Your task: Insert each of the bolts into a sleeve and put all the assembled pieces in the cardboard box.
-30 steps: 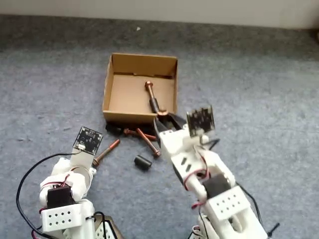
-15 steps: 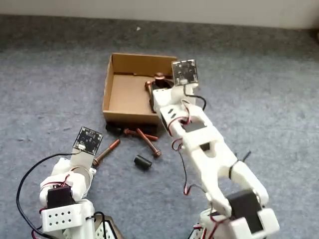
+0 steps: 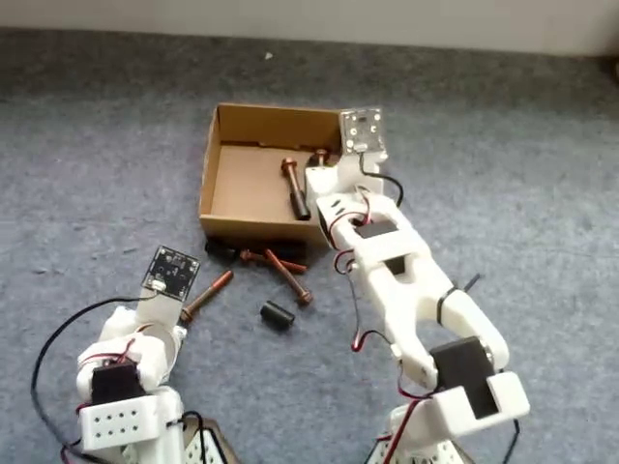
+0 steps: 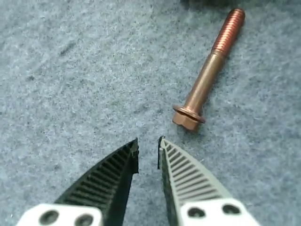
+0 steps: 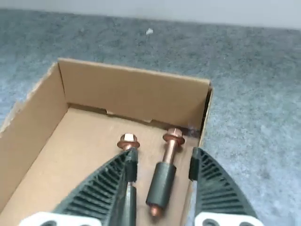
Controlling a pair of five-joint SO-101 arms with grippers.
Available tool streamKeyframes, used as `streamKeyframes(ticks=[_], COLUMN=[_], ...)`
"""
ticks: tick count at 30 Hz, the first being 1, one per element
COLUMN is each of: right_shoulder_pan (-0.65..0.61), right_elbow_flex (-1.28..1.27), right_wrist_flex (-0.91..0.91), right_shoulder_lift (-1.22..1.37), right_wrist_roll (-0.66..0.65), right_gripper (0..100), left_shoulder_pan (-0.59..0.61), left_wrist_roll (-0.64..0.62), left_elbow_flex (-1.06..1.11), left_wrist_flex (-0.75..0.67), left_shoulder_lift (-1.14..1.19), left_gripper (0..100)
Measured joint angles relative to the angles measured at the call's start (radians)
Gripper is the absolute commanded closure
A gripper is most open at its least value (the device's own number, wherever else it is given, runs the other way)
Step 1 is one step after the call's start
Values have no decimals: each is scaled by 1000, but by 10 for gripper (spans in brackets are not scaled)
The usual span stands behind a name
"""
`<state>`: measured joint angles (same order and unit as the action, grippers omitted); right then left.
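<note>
The cardboard box (image 3: 221,164) holds two bolts in black sleeves. One assembled piece (image 5: 162,181) lies on the box floor between the fingers of my open right gripper (image 5: 162,157), untouched by them. The second piece's bolt head (image 5: 128,140) peeks out behind one finger. From above, my right gripper (image 3: 317,174) hangs over the box's right side. My left gripper (image 4: 148,148) hovers low over the carpet, its fingers a narrow gap apart and holding nothing. A bare copper bolt (image 4: 207,77) lies just ahead of it, also seen from above as the bolt (image 3: 206,293).
Two more loose bolts (image 3: 280,266) lie on the grey carpet just in front of the box. A black sleeve (image 3: 277,315) lies near them and another sleeve (image 3: 221,251) sits against the box's front wall.
My right arm swung from in front of the box to over its inside, carrying an assembled piece. The piece now lies in the box between open fingers. The left arm stayed still.
</note>
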<state>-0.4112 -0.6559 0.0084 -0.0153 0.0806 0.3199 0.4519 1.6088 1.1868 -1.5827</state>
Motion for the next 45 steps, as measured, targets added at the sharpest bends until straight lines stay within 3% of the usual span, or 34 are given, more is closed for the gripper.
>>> streamKeyframes(ticks=[9, 18, 23, 28, 35, 45], right_shoulder_pan=[-72, -327, -457, -519, -517, -482], right_elbow_flex=[0, 0, 0, 0, 11, 11], right_wrist_flex=[493, 953, 996, 996, 980, 899], right_shoulder_lift=[-384, -471, -368, -198, -28, -3], right_wrist_roll=[0, 0, -17, -123, -157, -157], right_gripper=[831, 831, 831, 831, 831, 831], left_shoulder_pan=[0, 0, 0, 0, 0, 0], left_wrist_roll=[0, 0, 0, 0, 0, 0], left_elbow_flex=[0, 0, 0, 0, 0, 0], left_wrist_flex=[0, 0, 0, 0, 0, 0], left_shoulder_lift=[0, 0, 0, 0, 0, 0], left_gripper=[912, 912, 912, 912, 912, 912])
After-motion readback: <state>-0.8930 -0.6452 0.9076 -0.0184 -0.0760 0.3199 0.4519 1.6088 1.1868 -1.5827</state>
